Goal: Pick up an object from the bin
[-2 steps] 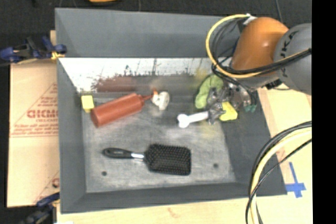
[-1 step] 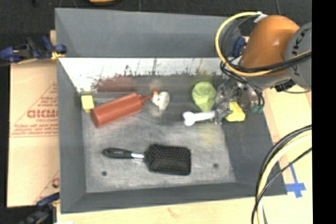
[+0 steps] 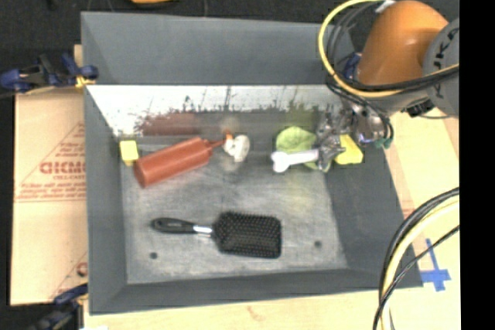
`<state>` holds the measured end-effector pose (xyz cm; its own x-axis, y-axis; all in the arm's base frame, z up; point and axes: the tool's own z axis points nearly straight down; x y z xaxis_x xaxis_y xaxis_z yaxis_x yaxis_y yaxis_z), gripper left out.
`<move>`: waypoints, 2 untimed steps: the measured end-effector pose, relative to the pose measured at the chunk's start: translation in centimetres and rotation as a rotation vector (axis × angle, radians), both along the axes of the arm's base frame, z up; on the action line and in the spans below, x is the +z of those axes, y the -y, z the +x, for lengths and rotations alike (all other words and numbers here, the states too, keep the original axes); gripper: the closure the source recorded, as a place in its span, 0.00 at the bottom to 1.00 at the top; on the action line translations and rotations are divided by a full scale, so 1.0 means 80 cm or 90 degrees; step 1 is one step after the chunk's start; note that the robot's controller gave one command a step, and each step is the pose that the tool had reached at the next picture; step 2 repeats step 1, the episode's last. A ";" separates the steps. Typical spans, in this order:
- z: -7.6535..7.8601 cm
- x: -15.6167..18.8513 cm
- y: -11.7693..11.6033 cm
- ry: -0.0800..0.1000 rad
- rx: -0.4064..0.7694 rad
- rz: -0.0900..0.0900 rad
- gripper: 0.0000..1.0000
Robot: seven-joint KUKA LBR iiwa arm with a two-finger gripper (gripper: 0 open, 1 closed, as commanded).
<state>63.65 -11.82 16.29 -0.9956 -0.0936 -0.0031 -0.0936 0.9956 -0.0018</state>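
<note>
The gripper [image 3: 334, 141] sits low in the upper right of the grey metal bin [image 3: 201, 50], beneath the arm's orange cover [image 3: 398, 39]. Its metal parts blur together there, so I cannot tell whether it is open or closed, and nothing can be seen gripped in it.

Right at the gripper is the right end of a white bone-shaped toy [image 3: 295, 160], which stretches leftward across the bin floor. Just above the bone lies a rounded, light green soft thing [image 3: 294, 139], and just right of the gripper a small yellow piece [image 3: 352, 153] peeks out. Whether the gripper touches any of the three is unclear.

Further left along the same band lie a small white lump with an orange tip [image 3: 237, 146], a red-orange plastic squeeze bottle [image 3: 174, 161] on its side, and a small yellow block [image 3: 128, 151] at the left wall. A black hairbrush [image 3: 232, 233] lies apart near the lower centre.

By my reading, the pick is at the grasp stage, with the bone's end the likeliest candidate. The next move would call for closing on one thing alone, clear of the green and yellow neighbours, then lifting straight up.
</note>
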 end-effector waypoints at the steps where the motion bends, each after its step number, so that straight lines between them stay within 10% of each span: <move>1: -0.008 0.059 0.013 -0.001 -0.011 0.002 1.00; 2: -0.008 0.059 0.013 -0.001 -0.011 0.002 1.00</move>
